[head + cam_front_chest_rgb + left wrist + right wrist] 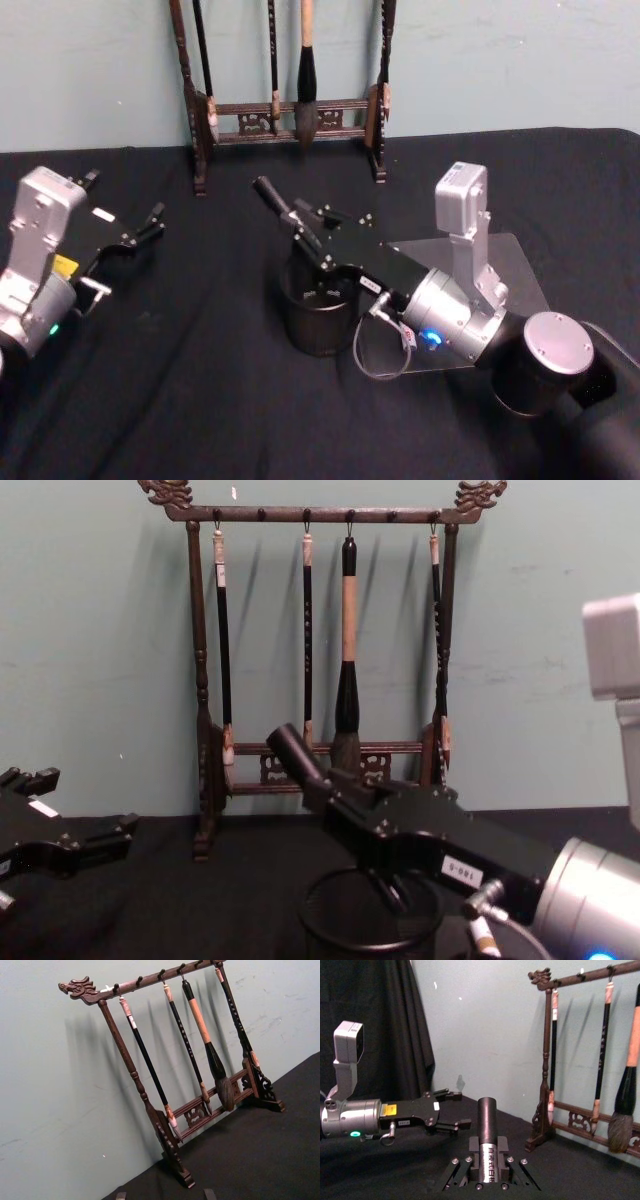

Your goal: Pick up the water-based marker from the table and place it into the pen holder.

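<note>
The water-based marker point(272, 197) is a dark cylinder with a printed label, and my right gripper point(306, 230) is shut on it. It is tilted, its free end pointing up and toward the back left point(289, 754). The right wrist view shows the marker point(487, 1121) clamped between the fingers point(504, 1146). The gripper hangs over the mouth of the pen holder point(300, 325), a round black mesh cup point(335, 925). The marker's lower end is hidden behind the gripper. My left gripper point(148, 225) rests open at the table's left side, nothing in it.
A tall dark wooden brush rack point(285, 112) with several hanging brushes stands at the back against the wall point(200, 1105). A flat translucent sheet point(520, 262) lies on the black cloth under my right arm.
</note>
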